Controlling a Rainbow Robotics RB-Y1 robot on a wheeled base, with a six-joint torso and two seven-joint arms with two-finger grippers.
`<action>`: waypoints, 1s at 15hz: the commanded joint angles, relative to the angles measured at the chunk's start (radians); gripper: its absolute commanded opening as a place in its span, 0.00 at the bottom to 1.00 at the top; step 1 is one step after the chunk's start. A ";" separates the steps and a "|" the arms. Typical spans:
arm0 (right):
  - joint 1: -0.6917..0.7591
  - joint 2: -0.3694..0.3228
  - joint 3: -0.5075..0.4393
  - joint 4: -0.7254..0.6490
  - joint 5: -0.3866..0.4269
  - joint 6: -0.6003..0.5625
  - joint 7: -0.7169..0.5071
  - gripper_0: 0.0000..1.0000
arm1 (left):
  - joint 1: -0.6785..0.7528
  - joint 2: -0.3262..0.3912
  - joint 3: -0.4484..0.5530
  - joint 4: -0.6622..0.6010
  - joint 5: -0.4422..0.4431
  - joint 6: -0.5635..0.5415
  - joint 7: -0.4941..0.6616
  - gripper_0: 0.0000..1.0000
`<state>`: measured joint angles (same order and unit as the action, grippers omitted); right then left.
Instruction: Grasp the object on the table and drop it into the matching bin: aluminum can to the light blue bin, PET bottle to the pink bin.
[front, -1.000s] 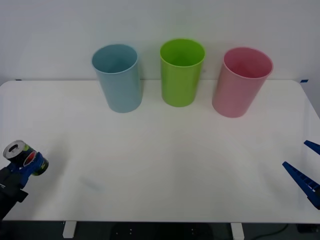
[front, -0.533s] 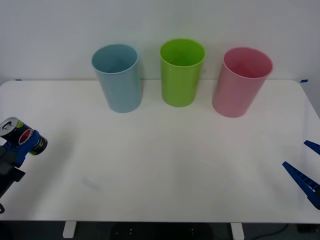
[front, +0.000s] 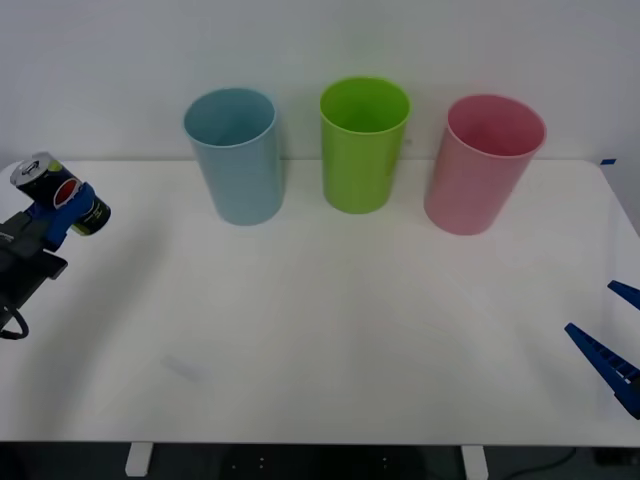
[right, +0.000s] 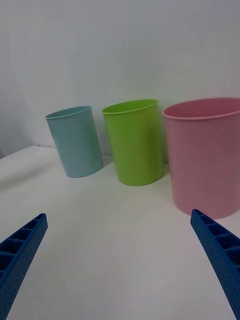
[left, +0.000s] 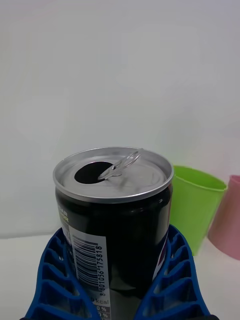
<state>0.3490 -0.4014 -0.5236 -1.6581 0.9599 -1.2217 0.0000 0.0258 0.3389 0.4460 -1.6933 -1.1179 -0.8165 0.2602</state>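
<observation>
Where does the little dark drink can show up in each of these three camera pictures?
Front view: the can is at the far left, held above the table by the left gripper.
Left wrist view: it sits low in the centre, clamped between blue fingers.
Right wrist view: not in it.
Shared landmark: the lime green bin.

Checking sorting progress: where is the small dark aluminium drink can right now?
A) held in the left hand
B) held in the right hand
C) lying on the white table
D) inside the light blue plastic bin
A: the left hand has its blue fingers shut around the small dark aluminium drink can, lifted above the white table.
</observation>
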 joint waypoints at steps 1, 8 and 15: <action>0.000 0.000 0.000 0.000 0.000 0.000 0.000 1.00 | -0.083 0.000 -0.029 0.001 -0.077 0.043 0.067 0.00; 0.000 0.000 0.000 0.000 0.000 0.000 0.000 1.00 | -0.349 0.000 -0.078 0.185 -0.234 0.094 0.096 0.00; 0.000 0.000 0.000 0.000 0.000 0.000 0.000 1.00 | -0.621 0.000 -0.124 0.468 -0.361 0.108 0.091 0.00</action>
<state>0.3491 -0.4014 -0.5236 -1.6581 0.9599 -1.2217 0.0000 -0.5704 0.3390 0.3250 -1.2553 -1.4681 -0.7093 0.3526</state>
